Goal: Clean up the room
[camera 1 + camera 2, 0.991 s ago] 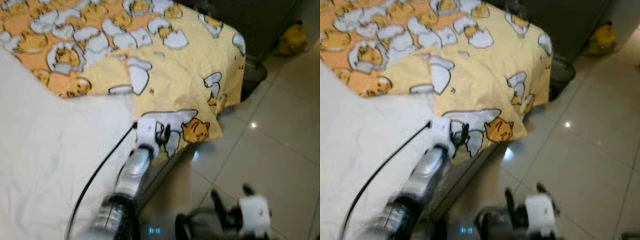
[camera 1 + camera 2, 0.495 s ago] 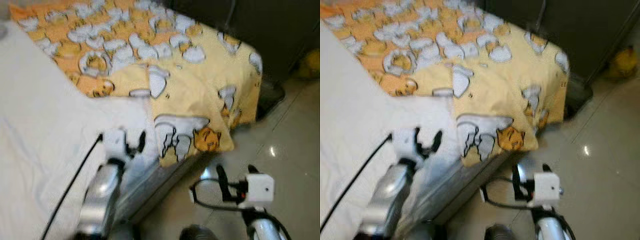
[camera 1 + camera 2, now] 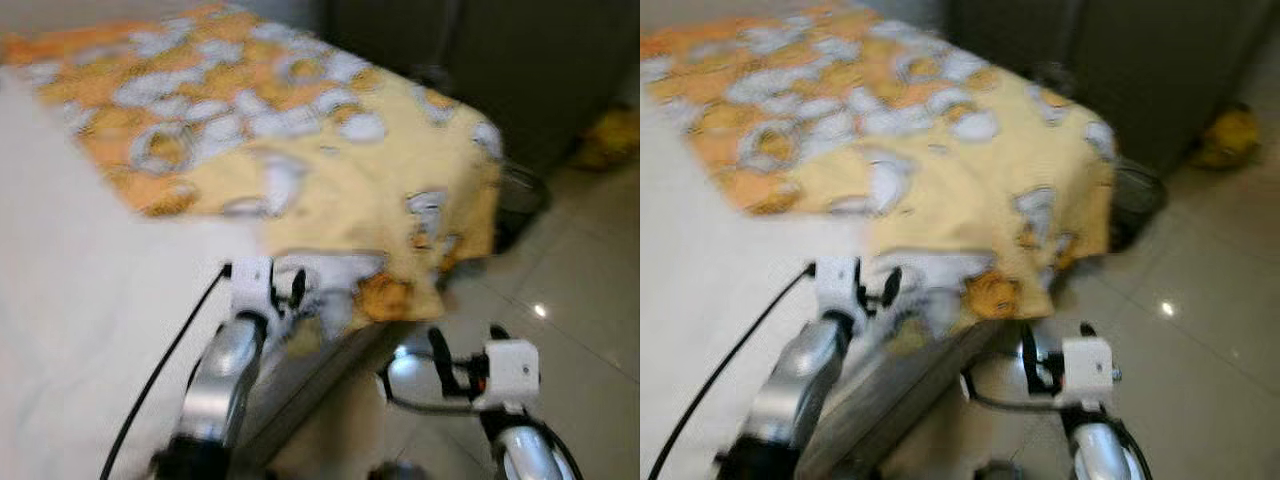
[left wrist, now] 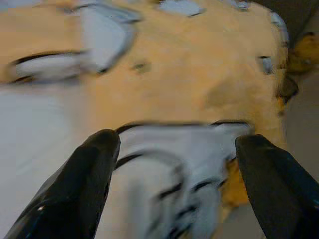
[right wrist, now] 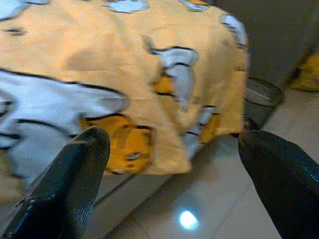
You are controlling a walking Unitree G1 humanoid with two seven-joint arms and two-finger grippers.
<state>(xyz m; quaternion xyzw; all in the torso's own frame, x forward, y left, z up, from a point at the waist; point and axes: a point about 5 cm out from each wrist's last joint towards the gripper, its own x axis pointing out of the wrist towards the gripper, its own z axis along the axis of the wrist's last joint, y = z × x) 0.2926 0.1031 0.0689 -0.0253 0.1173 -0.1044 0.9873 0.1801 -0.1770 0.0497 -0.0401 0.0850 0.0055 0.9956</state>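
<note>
1. A yellow blanket (image 3: pixel 330 170) printed with white and orange cartoon figures is lying across the far end of the bed (image 3: pixel 80 300), its near corner hanging over the bed's edge toward the tiled floor (image 3: pixel 580 300)
2. The white sheet of the bed is lying bare along the near side, beside the blanket's edge
3. The left gripper (image 3: pixel 288 290) is hovering at the bed's edge just beside the hanging blanket corner; in the left wrist view its fingers (image 4: pixel 94 169) are standing wide apart with the blanket between them, not touching it
4. The right gripper (image 3: pixel 465 350) is hanging over the floor just off the bed's corner, below the blanket's hem; its fingers (image 5: pixel 75 174) are spread open, holding nothing
5. A dark round basket (image 5: pixel 261 99) is sitting on the floor by the bed's far corner, and a yellow object (image 3: pixel 1225 135), too blurred to identify, is lying farther off by the dark wall
</note>
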